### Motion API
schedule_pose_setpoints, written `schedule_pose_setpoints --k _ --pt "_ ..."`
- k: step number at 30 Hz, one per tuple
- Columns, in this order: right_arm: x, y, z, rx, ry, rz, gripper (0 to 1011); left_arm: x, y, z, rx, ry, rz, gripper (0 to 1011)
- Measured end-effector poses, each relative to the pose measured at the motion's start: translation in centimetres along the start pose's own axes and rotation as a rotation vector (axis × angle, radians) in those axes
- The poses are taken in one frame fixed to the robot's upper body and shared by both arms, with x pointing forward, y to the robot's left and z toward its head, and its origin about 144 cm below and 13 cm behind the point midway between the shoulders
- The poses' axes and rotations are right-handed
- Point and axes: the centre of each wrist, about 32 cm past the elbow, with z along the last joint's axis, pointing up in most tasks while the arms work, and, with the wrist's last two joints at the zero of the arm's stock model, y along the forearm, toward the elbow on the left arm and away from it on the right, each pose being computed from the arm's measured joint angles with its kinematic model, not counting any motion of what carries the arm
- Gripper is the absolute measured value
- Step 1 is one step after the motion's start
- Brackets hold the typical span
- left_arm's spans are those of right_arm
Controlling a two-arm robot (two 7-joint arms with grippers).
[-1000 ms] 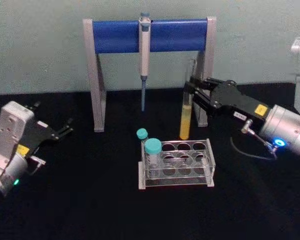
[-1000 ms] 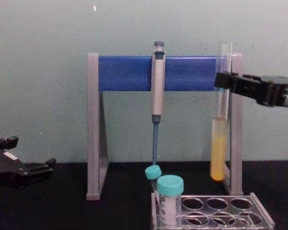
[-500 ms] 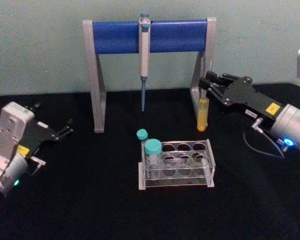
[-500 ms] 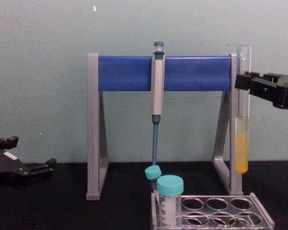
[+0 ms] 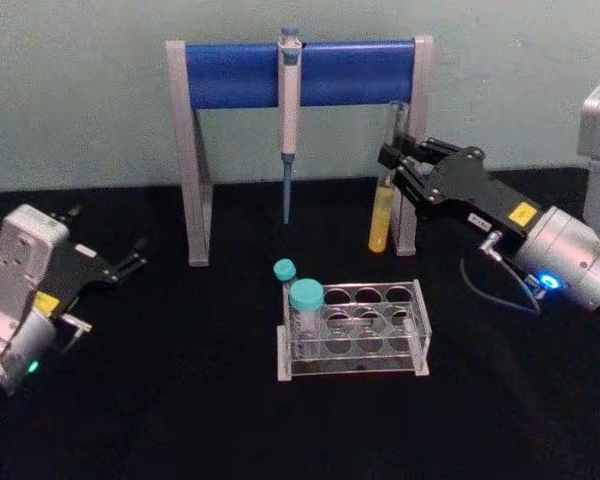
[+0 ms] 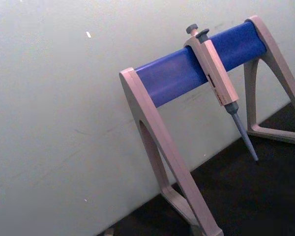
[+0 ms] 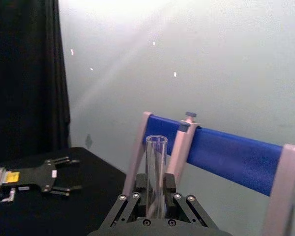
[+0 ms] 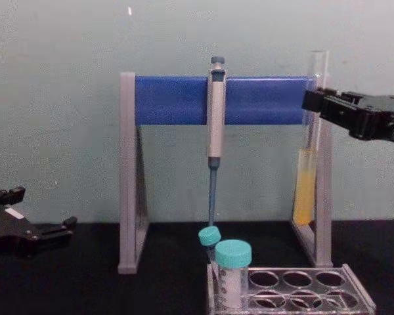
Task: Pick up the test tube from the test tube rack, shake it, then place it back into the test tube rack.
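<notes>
Soft, even light comes from above and in front. The pale wall (image 5: pixel 80 120) is bright across the upper half of the head and chest views, while the black surface (image 5: pixel 180 420) soaks up light and stays a flat dark. The stand (image 5: pixel 230 72) carries a dull sheen along its blue bar. The rack (image 5: pixel 352 366) glints at its clear edges, and the yellow liquid in the tube (image 8: pixel 304 190) glows against the wall. In the right wrist view a broad pale streak of glare runs from top centre toward the lower left, dotted with white specks, beside a dark curtain (image 7: pixel 24 73). A blue lamp (image 5: pixel 547 282) and a green lamp (image 5: pixel 30 366) shine as small bright spots.
</notes>
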Motion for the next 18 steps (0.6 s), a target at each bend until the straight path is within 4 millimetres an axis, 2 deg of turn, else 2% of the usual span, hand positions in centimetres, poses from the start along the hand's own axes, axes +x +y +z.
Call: schedule_pose_setpoints --k 18 --pt "0.0 -0.06 -0.63 0.009 0.017 0.03 220 0.0 0.0 0.0 0.0 0.0 0.0 1001"
